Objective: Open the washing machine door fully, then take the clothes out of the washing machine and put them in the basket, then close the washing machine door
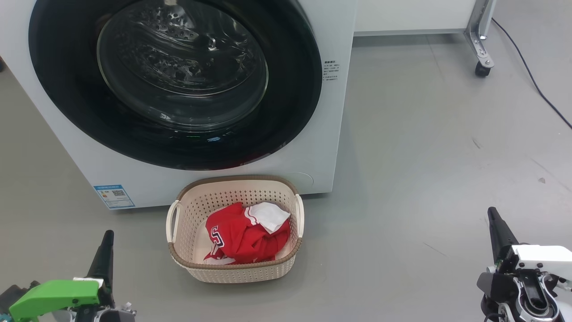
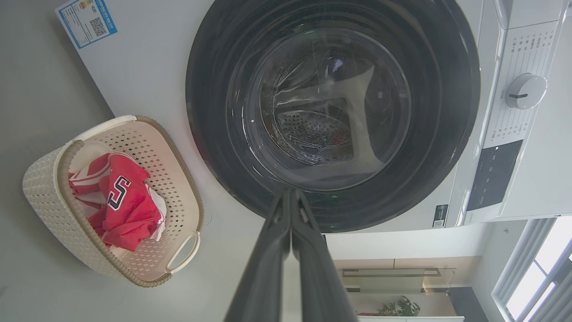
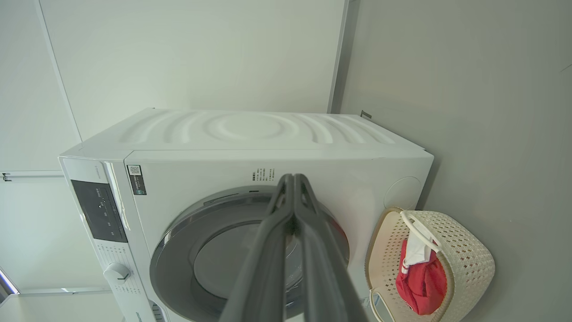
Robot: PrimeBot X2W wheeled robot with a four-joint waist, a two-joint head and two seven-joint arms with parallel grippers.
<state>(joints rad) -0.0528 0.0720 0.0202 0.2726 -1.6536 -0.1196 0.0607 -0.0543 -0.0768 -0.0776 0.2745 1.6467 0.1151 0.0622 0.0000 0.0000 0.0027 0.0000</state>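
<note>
The clothes are lying bunched in the basket, which is sitting on the floor just in front of the washing machine, below the washing machine door. The door is looking shut, flush against the white front, and the drum behind it is seeming empty, as far as the reflections allow. The jersey fabric is probably going to handle as light, limp and a little slick, so a pinch on a raised fold at the top of the heap would be holding best. The door is stiff, glossy and hinged, so it is better taken at its rim edge than on the domed glass. The left end effector is hanging low to the basket's left, apart from it, its fingers pressing together on nothing. The right end effector is waiting well off to the right, likewise closed and empty.
</note>
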